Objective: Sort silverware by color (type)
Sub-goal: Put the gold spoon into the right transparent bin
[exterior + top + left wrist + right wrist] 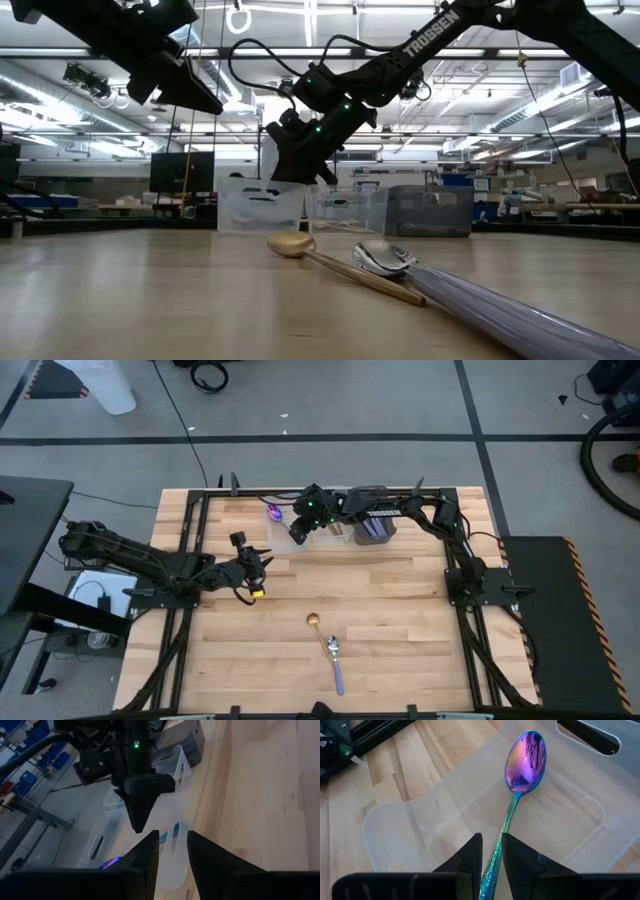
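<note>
Right gripper [491, 851] hung over a clear bin [410, 827] at the far side of the wooden table [400, 610]. Its two dark fingers [470, 852] stood a little apart, one on each side of the teal handle of a rainbow spoon [525, 762]. I could not tell if the fingers pressed on the handle or had let it go. The spoon had a shiny blue and purple bowl, and it lay inside the clear bin with the bowl pointing away from the fingers. In the high view, a purple glint showed at the far left end of that bin.

A second clear bin [350, 210] stood just beside the first one. A dark grey bin [376, 527] stood next to that, to the right in the high view.

Two more spoons lay on the table near the front edge. One was a gold spoon [314, 622]. The other was a silver spoon [334, 658] with a pale blue handle. In the low view the two lay close together, and the gold spoon's handle ran in front of the silver spoon's bowl.

The left gripper [252, 565] waited over the left part of the table, close to the bins. Its fingers [210, 860] were apart and held nothing.
</note>
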`<act>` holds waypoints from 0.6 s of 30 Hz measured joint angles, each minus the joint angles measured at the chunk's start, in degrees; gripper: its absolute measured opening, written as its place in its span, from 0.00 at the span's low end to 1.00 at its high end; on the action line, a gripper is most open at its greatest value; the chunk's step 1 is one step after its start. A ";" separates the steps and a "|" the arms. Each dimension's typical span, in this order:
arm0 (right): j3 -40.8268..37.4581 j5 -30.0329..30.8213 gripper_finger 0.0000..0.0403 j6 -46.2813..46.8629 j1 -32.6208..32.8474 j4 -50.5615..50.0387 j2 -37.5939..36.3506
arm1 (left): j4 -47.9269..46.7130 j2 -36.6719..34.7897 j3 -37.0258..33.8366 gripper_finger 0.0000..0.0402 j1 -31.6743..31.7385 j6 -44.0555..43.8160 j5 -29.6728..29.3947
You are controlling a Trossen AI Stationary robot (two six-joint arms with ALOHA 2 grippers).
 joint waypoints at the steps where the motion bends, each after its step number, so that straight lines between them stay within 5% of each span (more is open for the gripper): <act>1: 0.00 -0.02 0.21 0.00 0.00 0.01 0.00 | -0.05 0.00 0.00 0.27 0.00 -0.43 0.00; 18: 0.00 -1.71 0.20 -1.36 -0.07 0.61 -5.97 | -2.43 0.00 -0.02 0.27 0.01 -4.89 0.63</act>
